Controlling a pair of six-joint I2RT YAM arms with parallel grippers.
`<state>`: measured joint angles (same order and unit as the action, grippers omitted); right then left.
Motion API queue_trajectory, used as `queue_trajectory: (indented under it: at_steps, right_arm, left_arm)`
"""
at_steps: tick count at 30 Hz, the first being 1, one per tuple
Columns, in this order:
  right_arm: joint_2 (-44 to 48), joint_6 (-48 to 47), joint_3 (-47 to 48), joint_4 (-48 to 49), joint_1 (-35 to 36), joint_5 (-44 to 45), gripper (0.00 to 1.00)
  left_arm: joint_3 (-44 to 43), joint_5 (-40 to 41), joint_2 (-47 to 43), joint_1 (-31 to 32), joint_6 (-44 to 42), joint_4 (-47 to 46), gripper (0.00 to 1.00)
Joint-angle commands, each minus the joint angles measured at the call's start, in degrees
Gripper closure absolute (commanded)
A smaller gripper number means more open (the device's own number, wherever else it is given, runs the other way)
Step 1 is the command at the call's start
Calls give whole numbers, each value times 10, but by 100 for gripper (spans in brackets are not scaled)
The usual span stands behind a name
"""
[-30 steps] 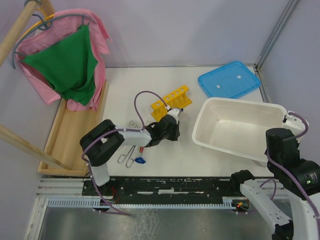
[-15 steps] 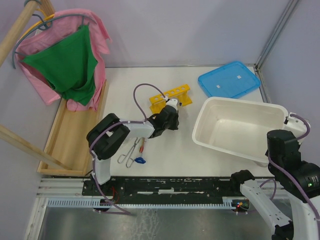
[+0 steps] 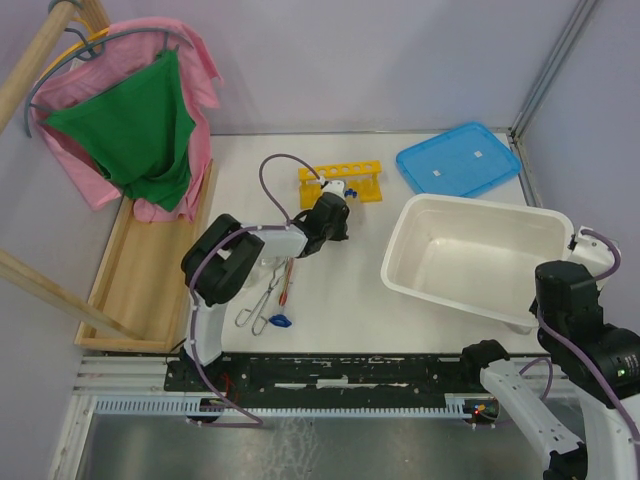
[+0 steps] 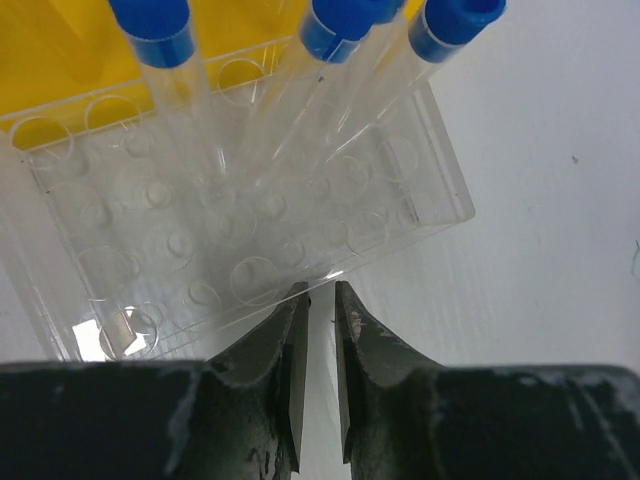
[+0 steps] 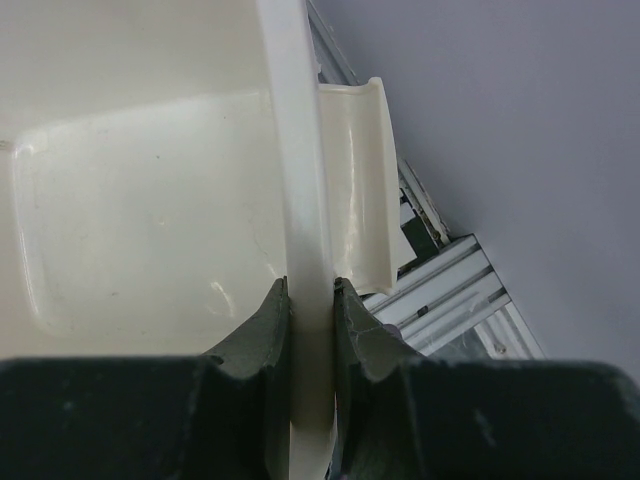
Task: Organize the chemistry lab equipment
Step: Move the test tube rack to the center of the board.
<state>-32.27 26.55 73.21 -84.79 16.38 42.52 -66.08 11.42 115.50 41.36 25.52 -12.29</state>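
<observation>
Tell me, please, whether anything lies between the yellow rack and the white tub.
Nothing visible does. The table between the yellow rack, beside the left pincer, and the white tub is bare. The tongs and red rod lie nearer the arm bases, off that line.

Yellow rack (image 3: 355,172), blue-capped clear tubes (image 4: 185,95), red rod (image 3: 287,280), white tub (image 3: 470,260), blue lid (image 3: 458,160)

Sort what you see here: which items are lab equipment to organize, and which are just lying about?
To organize: yellow plastic test-tube rack, clear blue-capped tubes, metal tongs, thin red rod.
Lying about: large white plastic tub, flat blue rectangular lid, pink cloth, green cloth, long wooden tray.
</observation>
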Motion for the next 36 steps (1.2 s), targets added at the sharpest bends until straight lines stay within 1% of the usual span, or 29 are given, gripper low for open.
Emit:
queue_trajectory:
  at_steps: [1, 11, 19, 22, 24, 30, 36]
  right_arm:
    - [8, 26, 8, 51, 1, 4, 99]
    - [3, 22, 8, 53, 1, -5, 99]
    - [0, 20, 6, 59, 1, -13, 99]
    - [0, 19, 5, 64, 1, -33, 99]
    - [0, 18, 4, 73, 1, -58, 99]
    - [-7, 18, -20, 98, 1, -129, 99]
    - [-41, 13, -59, 144, 1, -209, 99]
  left_arm:
    - [-44, -5, 26, -13, -30, 5, 76]
    - [-117, -16, 70, -31, -41, 26, 76]
    - [-142, -22, 88, -57, -53, 40, 76]
    - [-150, -30, 84, -64, -56, 52, 76]
    - [-139, -36, 68, -65, -55, 52, 76]
    - [-84, -54, -26, -63, -42, 44, 72]
    - [-7, -45, -158, -63, -26, 58, 71]
